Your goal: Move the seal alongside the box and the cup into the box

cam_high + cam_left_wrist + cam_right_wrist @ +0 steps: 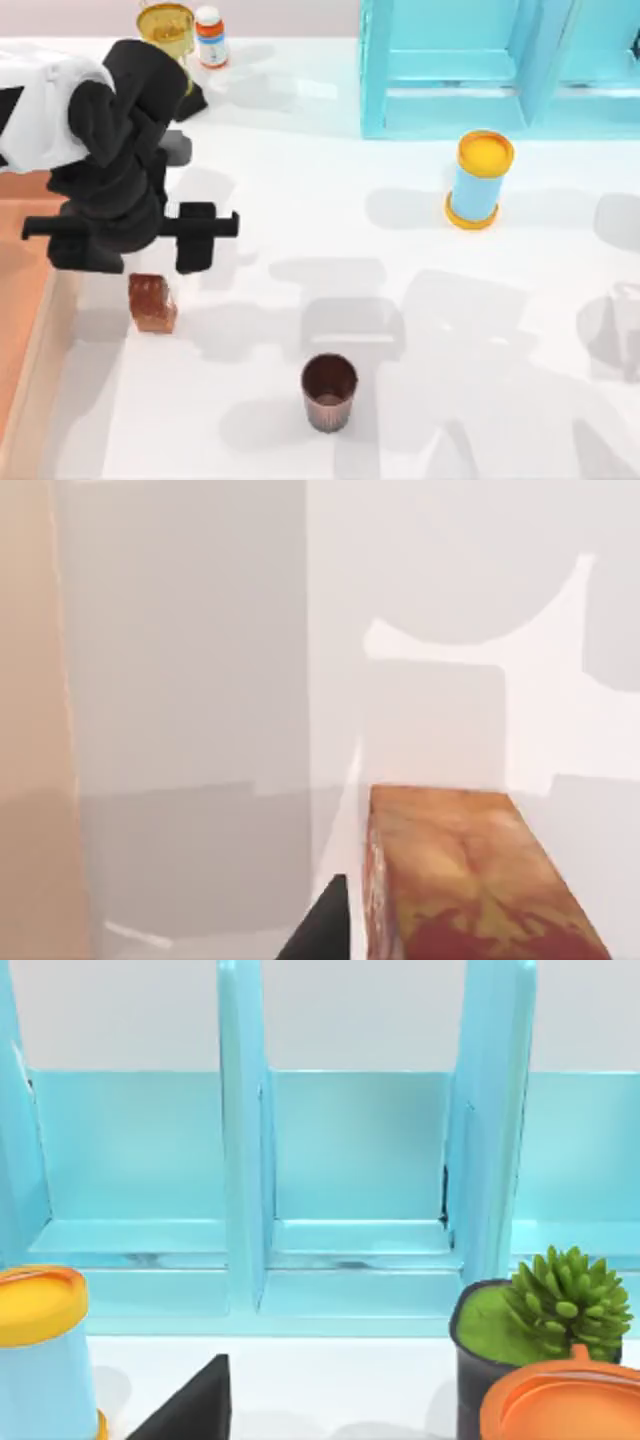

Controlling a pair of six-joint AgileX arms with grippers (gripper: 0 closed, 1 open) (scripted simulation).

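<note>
Since the seal (152,303) already sat just beside the box (38,340) near the table's left edge, the left tool (140,262) hovered above; can't tell its opening.

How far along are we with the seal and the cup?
Done, by the look of it: the seal stands on the table just beside the box, its rim close by. In hand: the left gripper hovers directly above the seal. Left: the cup sits upright on the open table, well right of the box, untouched.
</note>
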